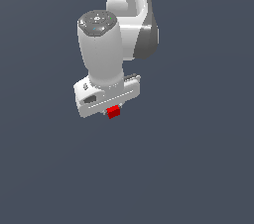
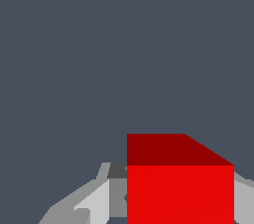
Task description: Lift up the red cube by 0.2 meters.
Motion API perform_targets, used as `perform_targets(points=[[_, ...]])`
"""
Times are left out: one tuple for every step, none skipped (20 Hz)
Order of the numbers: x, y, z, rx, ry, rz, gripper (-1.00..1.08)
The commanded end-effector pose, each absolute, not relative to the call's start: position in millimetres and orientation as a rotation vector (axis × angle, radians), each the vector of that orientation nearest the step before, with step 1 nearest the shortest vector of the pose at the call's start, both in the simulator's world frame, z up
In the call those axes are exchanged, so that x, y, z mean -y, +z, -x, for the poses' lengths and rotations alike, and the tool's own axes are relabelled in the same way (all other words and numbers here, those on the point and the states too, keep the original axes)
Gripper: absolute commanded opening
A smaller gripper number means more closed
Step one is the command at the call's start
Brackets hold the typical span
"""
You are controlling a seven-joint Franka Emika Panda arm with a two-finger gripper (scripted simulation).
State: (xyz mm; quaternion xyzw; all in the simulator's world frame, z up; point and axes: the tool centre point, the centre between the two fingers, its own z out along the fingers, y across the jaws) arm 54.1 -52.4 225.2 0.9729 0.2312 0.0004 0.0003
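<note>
The red cube (image 1: 113, 112) is small, plain and bright red. In the exterior view it sits right under the white gripper (image 1: 112, 113), partly covered by the hand. In the wrist view the red cube (image 2: 179, 188) fills the space between the two fingers. One grey finger (image 2: 101, 199) presses on one side and the other finger (image 2: 244, 199) shows on the opposite side. The gripper is shut on the cube. Whether the cube touches the ground cannot be told.
The white arm (image 1: 101, 49) comes down from the exterior view's top over a plain dark grey-blue ground (image 1: 198, 168). No other objects show.
</note>
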Motion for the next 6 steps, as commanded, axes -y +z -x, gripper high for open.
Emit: perform_targets(points=[[52.4, 231.1, -54.3, -0.726, 0.0, -3.056, -1.0], [52.4, 231.8, -54.6, -0.726, 0.0, -3.056, -1.0], [52.4, 231.9, -54.9, -0.726, 0.0, -3.056, -1.0], [52.5, 231.3, -55.2, -0.726, 0.0, -3.056, -1.0], [52.5, 230.3, -55.4, -0.726, 0.0, -3.056, -1.0], [52.5, 229.9, -55.5, -0.726, 0.0, -3.056, -1.0]])
